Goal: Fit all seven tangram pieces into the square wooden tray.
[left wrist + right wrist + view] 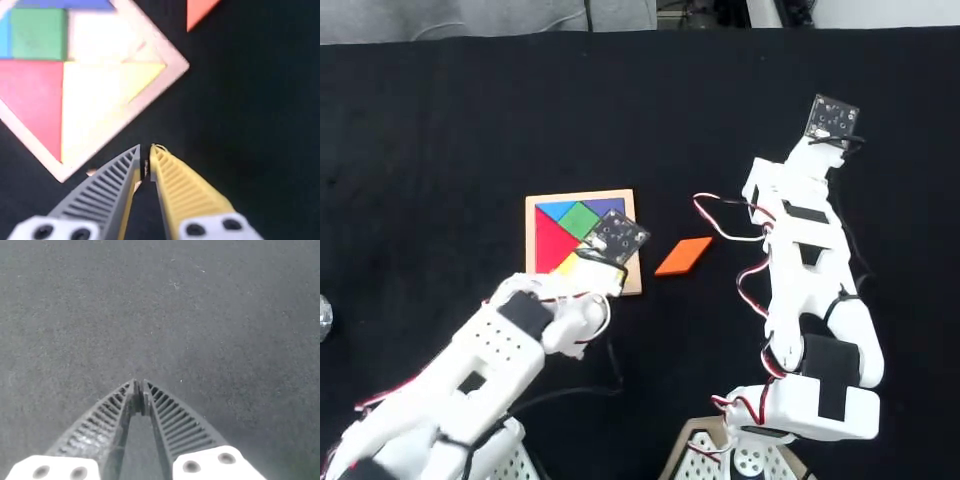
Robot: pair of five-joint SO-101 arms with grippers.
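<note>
Orange piece [683, 256], one of two outside the tray [530, 240], lies flat on the black surface [440, 150] in the high view. It is just beside the tray's right edge, about midway between the surface's far and near edges. Thin and flat, it would likely skid away under a pincer rather than lift. The left arm [510, 340], over the tray's near right corner, could knock the tray askew. The right arm [810, 260] points toward the far right corner, well apart.

In the left wrist view the left pincer [146, 149] is nearly together on a small pale piece, just off the tray's rim. The orange piece sits beyond that corner. The slot [107, 40] looks snug, so a wrong turn could jam the piece.

In the right wrist view the right pincer [138, 390] is together over bare surface.
</note>
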